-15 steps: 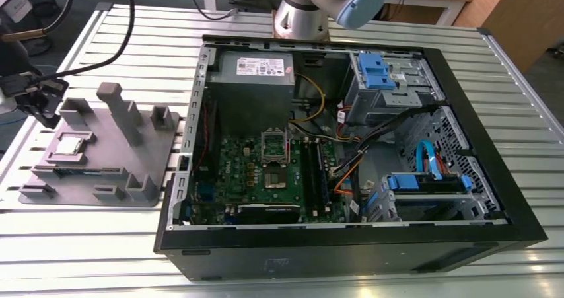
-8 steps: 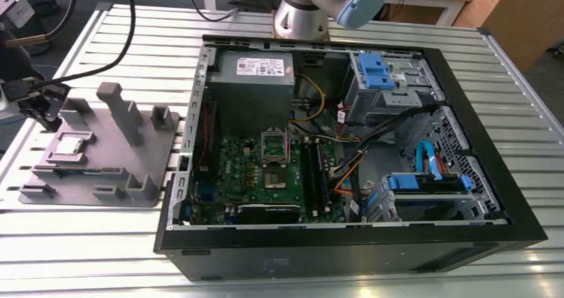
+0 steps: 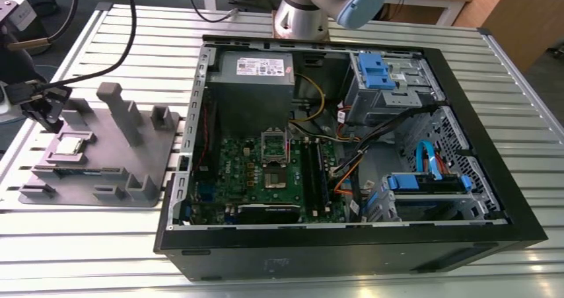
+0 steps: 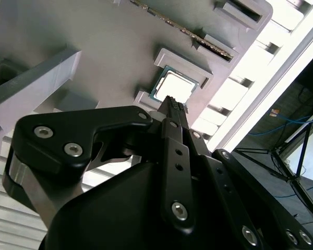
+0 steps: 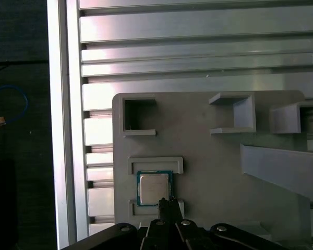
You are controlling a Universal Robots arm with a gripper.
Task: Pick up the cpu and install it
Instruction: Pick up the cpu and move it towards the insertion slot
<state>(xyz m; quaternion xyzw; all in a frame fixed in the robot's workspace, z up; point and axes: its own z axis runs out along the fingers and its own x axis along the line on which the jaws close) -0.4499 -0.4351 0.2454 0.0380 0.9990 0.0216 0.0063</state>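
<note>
cpu (image 5: 154, 188): small square chip with a silvery metal top and a dark green rim. It lies flat in a shallow framed recess of the grey tray (image 5: 208, 166), near one tray edge. It is also seen in the exterior view (image 3: 70, 145) and in the second wrist view (image 4: 177, 86). Nothing is clamped on it.

Gripper (image 5: 169, 200): black, on the arm's wrist. Both wrist views show its two fingers drawn together into one narrow tip with nothing between them. The second wrist view adds the ridged pads (image 4: 173, 104) pressed against each other. In both wrist views the tip lies over the near edge of the chip. The exterior view places the gripper (image 3: 49, 121) above the tray's corner on the exterior view's left, close to the chip. The tip does not touch the chip.

Tray: grey plastic with upright posts and open box-shaped pockets, lying on the slatted aluminium counter (image 3: 88, 245). The first wrist view gives the plan of its pockets, and the exterior view gives the height of its posts (image 3: 119, 110).

Computer case (image 3: 352, 252): black, lying open on the counter just beside the tray, on the exterior view's right. The exterior view shows what is inside:
- a green motherboard (image 3: 231, 162)
- a rectangular metal socket frame (image 3: 275, 146) at the middle of the board
- a grey power supply (image 3: 255, 70)
- blue drive brackets (image 3: 379, 67)

Arm base (image 3: 304, 17): stands on the counter behind the case.
</note>
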